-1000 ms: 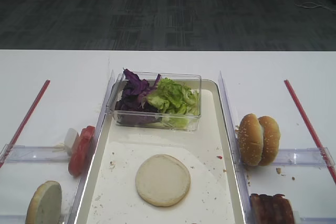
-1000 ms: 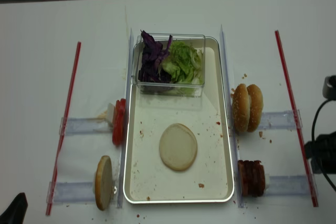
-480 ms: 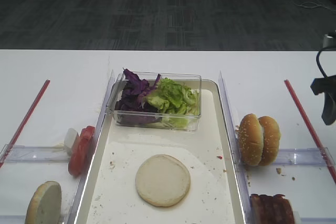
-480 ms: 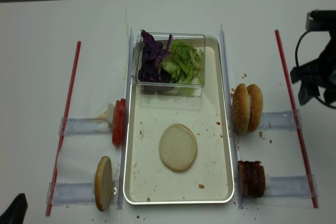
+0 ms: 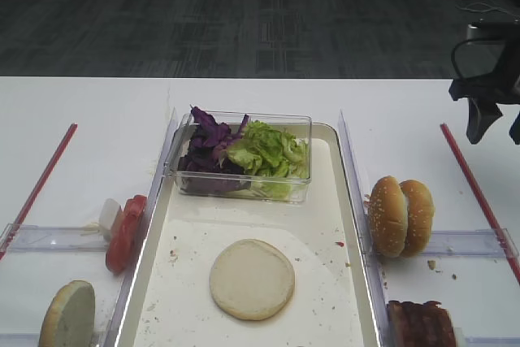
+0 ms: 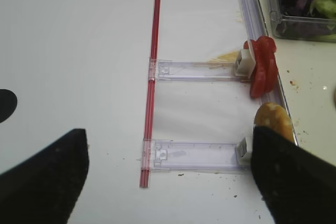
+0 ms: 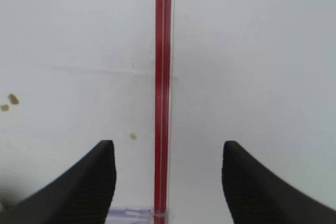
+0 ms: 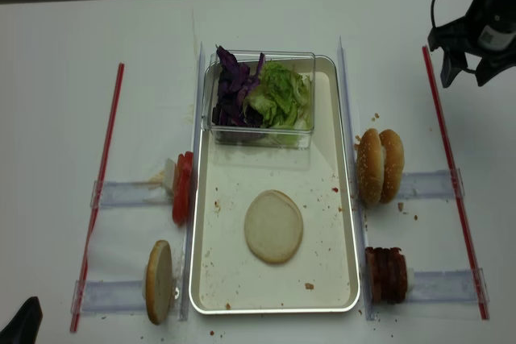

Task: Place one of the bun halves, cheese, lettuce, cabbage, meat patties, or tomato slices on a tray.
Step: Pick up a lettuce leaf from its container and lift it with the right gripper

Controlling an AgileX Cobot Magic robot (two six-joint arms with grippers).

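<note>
A bun half lies cut face up on the cream tray. In a clear box at the tray's far end sit lettuce and purple cabbage. Tomato slices and another bun half stand left of the tray. Two bun halves and meat patties stand to its right. No cheese is in view. My right gripper hangs open and empty over the red strip at the far right. The left gripper is open and empty above the table's left side, near the bun half.
Clear plastic rails hold the ingredients on both sides of the tray. Red strips mark the left and right borders. Crumbs speckle the tray floor. The white table's far edge meets dark carpet.
The right arm has come into the high views and travelled from the near right side toward the table's far right corner, still open. Nothing on the table moved.
</note>
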